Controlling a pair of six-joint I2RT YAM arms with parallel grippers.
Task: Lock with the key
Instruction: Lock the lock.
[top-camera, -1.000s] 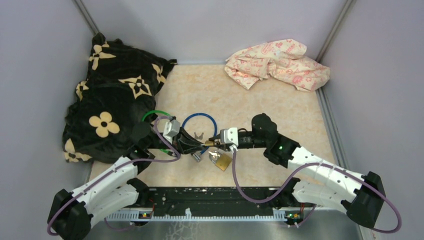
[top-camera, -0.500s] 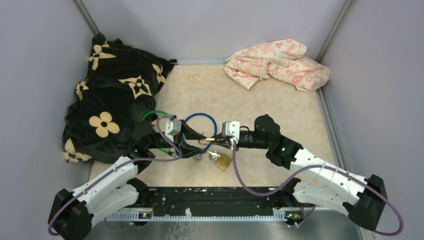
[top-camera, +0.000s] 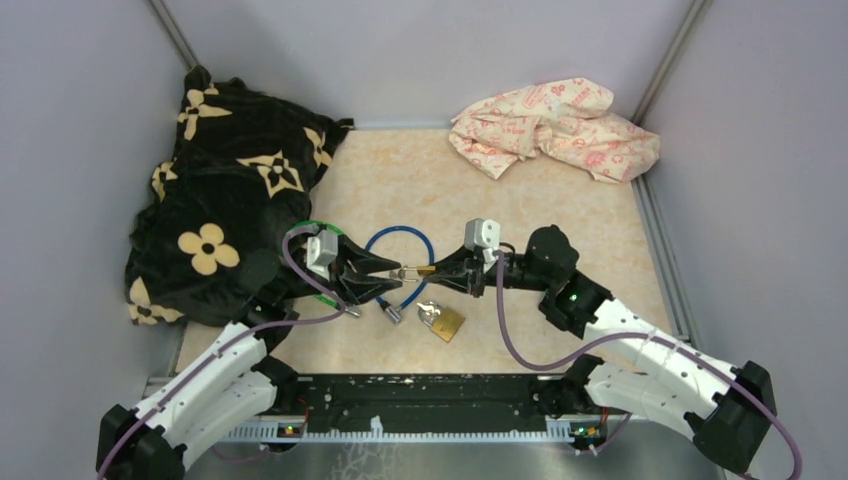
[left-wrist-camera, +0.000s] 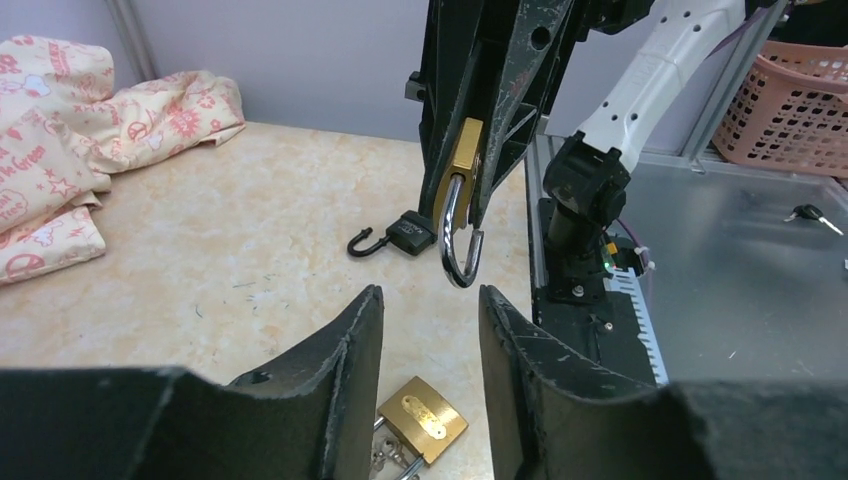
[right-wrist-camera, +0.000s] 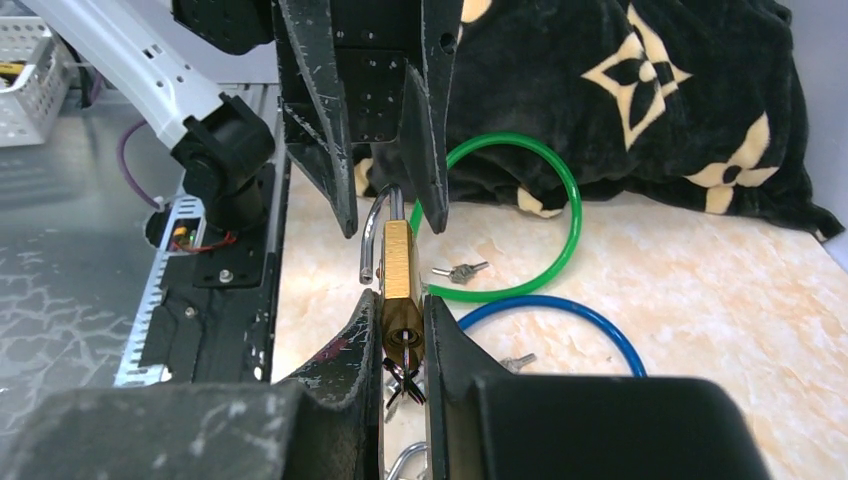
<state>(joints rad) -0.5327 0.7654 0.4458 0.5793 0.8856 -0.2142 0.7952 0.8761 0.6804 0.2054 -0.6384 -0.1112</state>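
Observation:
A brass padlock (right-wrist-camera: 398, 265) with its shackle (right-wrist-camera: 372, 240) swung open is held off the table, and a key on a ring (right-wrist-camera: 404, 372) sits in its keyhole. My right gripper (right-wrist-camera: 403, 298) is shut on the padlock's body. It also shows in the top view (top-camera: 425, 271) and the left wrist view (left-wrist-camera: 462, 165). My left gripper (left-wrist-camera: 428, 292) is open and empty, its fingertips just short of the shackle (left-wrist-camera: 455, 245). In the top view the left gripper (top-camera: 385, 272) faces the right gripper (top-camera: 440, 272).
A second brass padlock (top-camera: 442, 321) and loose keys (right-wrist-camera: 460, 270) lie on the table under the grippers. A small black padlock (left-wrist-camera: 402, 233), a blue loop (top-camera: 398, 238) and a green loop (right-wrist-camera: 570, 215) lie nearby. A black flowered blanket (top-camera: 220, 190) is left, a pink-printed cloth (top-camera: 555, 125) back right.
The right gripper has raised the padlock a little higher. The left gripper has drawn back left, so the shackle now shows between them.

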